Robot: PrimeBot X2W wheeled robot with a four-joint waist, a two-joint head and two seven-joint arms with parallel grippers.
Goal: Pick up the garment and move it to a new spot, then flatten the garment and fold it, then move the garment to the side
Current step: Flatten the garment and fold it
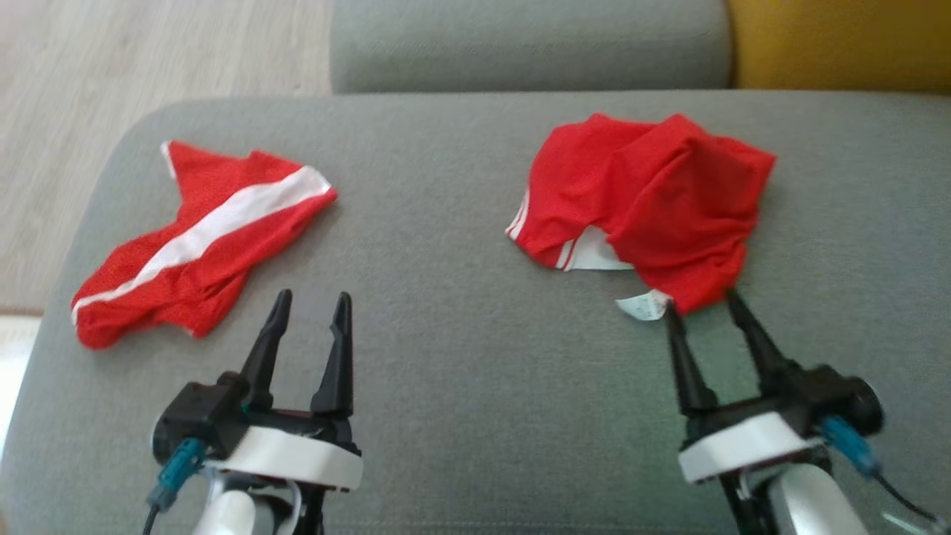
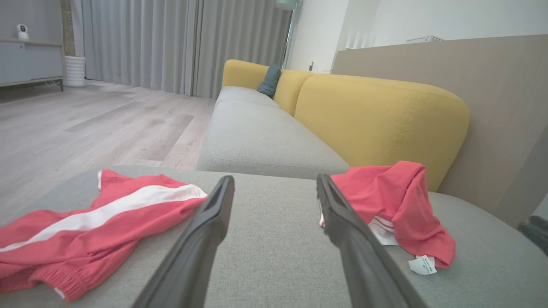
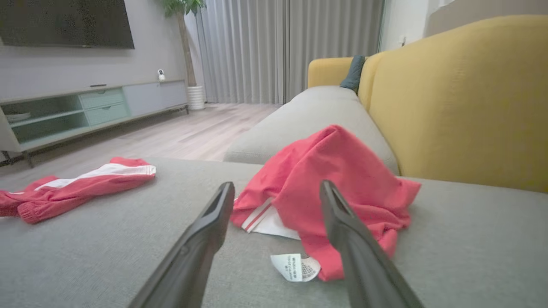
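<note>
A crumpled red garment (image 1: pixel 654 193) (image 2: pixel 398 201) (image 3: pixel 342 171) with white trim and a white label (image 1: pixel 643 306) (image 3: pixel 295 266) lies at the right of the grey sofa seat (image 1: pixel 461 297). My right gripper (image 1: pixel 702 303) (image 3: pixel 277 185) is open, its fingertips at the garment's near hem beside the label, with nothing held. A second red garment with a white stripe (image 1: pixel 200 238) (image 2: pixel 98 218) (image 3: pixel 81 182) lies spread at the left. Just near and to the right of it, my left gripper (image 1: pixel 313 297) (image 2: pixel 275 177) stands open and empty over bare cushion.
A yellow backrest (image 1: pixel 839 44) (image 2: pixel 376 115) (image 3: pixel 462 94) runs along the right. Another grey seat cushion (image 1: pixel 527 44) lies beyond. The seat's rounded left edge drops to the wooden floor (image 1: pixel 148 59). A low TV cabinet (image 3: pixel 85 107) stands across the room.
</note>
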